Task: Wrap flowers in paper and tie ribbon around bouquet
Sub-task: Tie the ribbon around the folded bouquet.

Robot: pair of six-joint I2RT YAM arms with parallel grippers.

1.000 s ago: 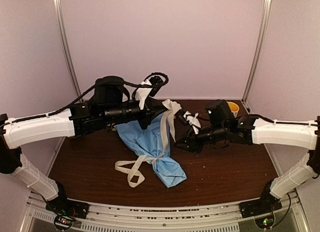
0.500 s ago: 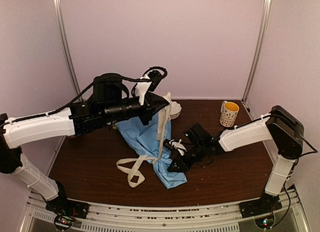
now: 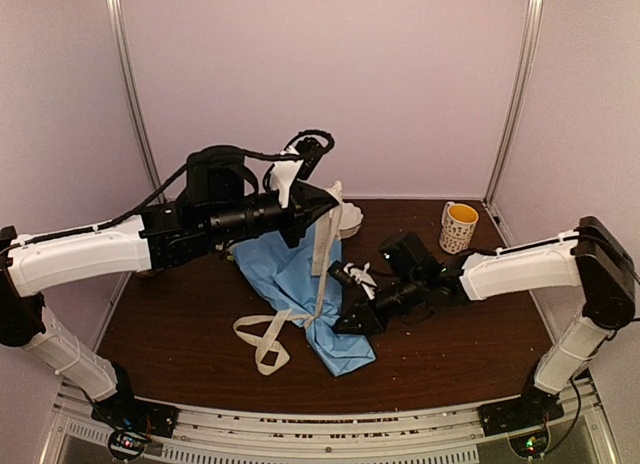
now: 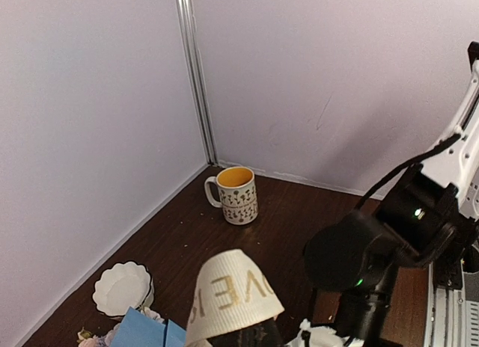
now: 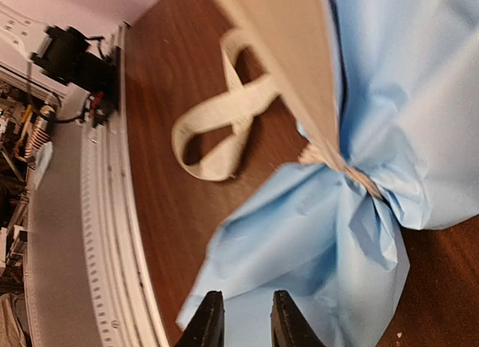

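Right pincer (image 5: 242,309) nearer crinkled blue paper (image 5: 322,235)

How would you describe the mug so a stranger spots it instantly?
Go to the far right corner of the dark table. The mug stands upright there; unlike the white scalloped dish, it has a handle, printed motifs and an orange inside.

Ribbon (image 3: 322,264) is running taut from the bouquet (image 3: 285,279) at table (image 3: 450,359) centre up to the left gripper (image 3: 331,202), fencing the middle. Left arm (image 3: 90,254) is spanning the left half overhead. Right arm (image 3: 510,272) is lying low across right-centre, with the right gripper (image 3: 347,321) just beside the bouquet's narrow end. Mug (image 3: 459,227) is blocking the far right corner and the bowl (image 3: 352,220) the far edge. Both near corners are showing bare wood.
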